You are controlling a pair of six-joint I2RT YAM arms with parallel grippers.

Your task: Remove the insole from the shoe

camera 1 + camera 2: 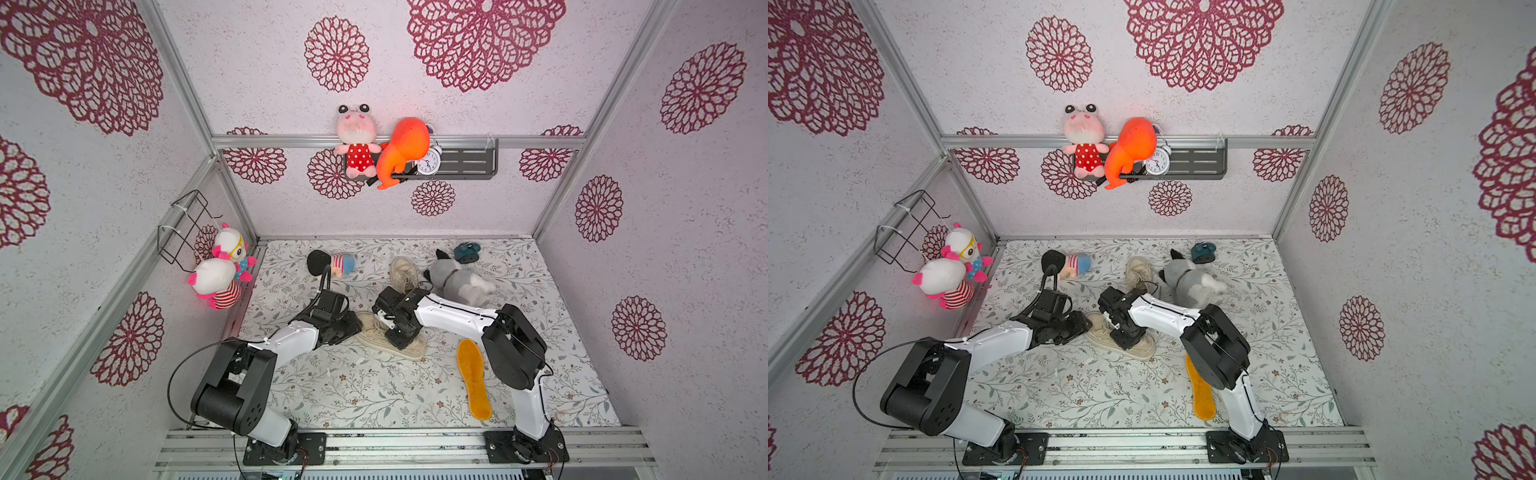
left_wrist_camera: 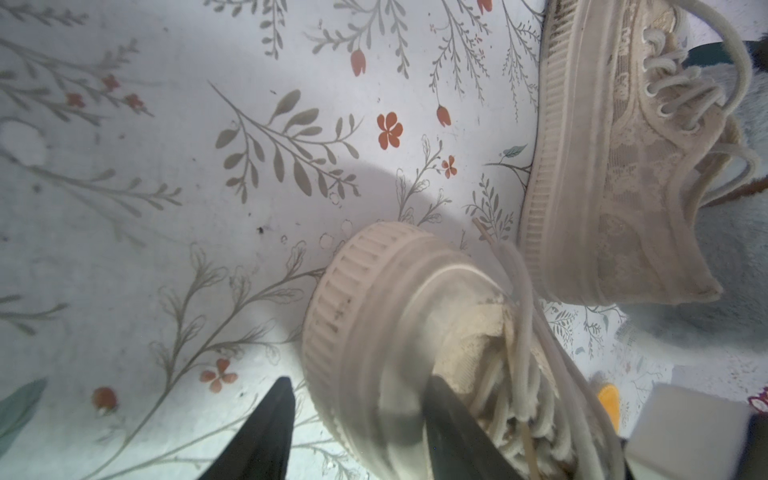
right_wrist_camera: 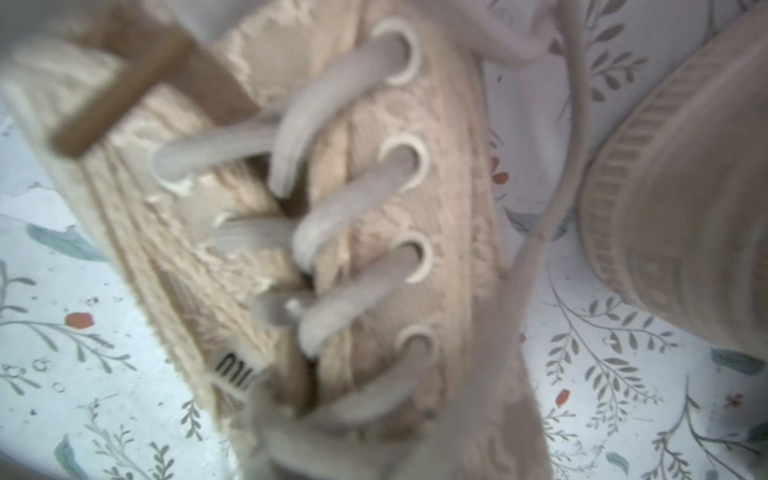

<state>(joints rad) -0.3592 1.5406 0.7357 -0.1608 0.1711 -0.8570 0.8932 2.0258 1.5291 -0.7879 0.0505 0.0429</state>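
Observation:
A beige lace-up shoe (image 1: 415, 352) (image 1: 1144, 350) lies on the flowered mat at mid-table. My left gripper (image 2: 359, 384) (image 1: 354, 327) is open, its black fingers (image 2: 282, 415) straddling the ribbed toe cap (image 2: 365, 291), one on the mat beside it and one over it. My right gripper (image 1: 400, 338) points down onto the laced middle of the shoe (image 3: 374, 199). Its fingers do not show in the right wrist view. An orange-yellow insole (image 1: 473, 380) (image 1: 1202, 397) lies flat on the mat at the front right, apart from the shoe. The shoe's inside is hidden.
A second beige shoe (image 1: 403, 271) (image 2: 615, 166) stands just behind. A grey plush dog (image 1: 457, 283), a small doll (image 1: 341, 264) and a teal object (image 1: 467, 251) lie along the back. Plush toys (image 1: 220, 274) hang at the left wall.

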